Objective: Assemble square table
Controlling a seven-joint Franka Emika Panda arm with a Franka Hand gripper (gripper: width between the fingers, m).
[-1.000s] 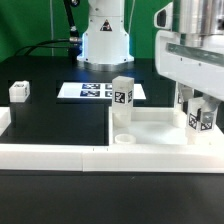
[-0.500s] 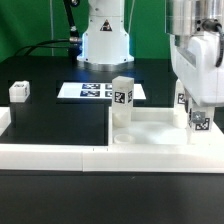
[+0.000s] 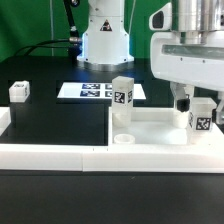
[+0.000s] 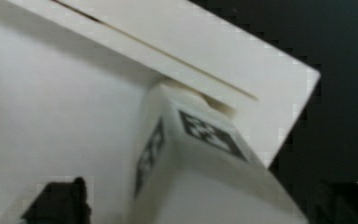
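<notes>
The square table's white top (image 3: pixel 160 134) lies at the exterior view's right, and its flat face (image 4: pixel 60 100) fills much of the wrist view. Two tagged white legs stand upright on it, one (image 3: pixel 123 96) at a far corner and one (image 3: pixel 203 115) at the right. My gripper (image 3: pixel 200 110) hangs over that right leg (image 4: pixel 202 150), open. In the wrist view its dark fingers (image 4: pixel 60 200) stand on either side of the leg, and a gap shows on at least one side. A third leg (image 3: pixel 19 91) lies loose at the left.
The marker board (image 3: pixel 92 91) lies flat behind the table top, in front of the robot's white base (image 3: pixel 105 40). A long low white border wall (image 3: pixel 55 152) runs along the front. A hole (image 3: pixel 123 138) shows in the top's near corner.
The jaws have opened off the right leg, which stays standing on the top. The hand has stayed at the same height.
</notes>
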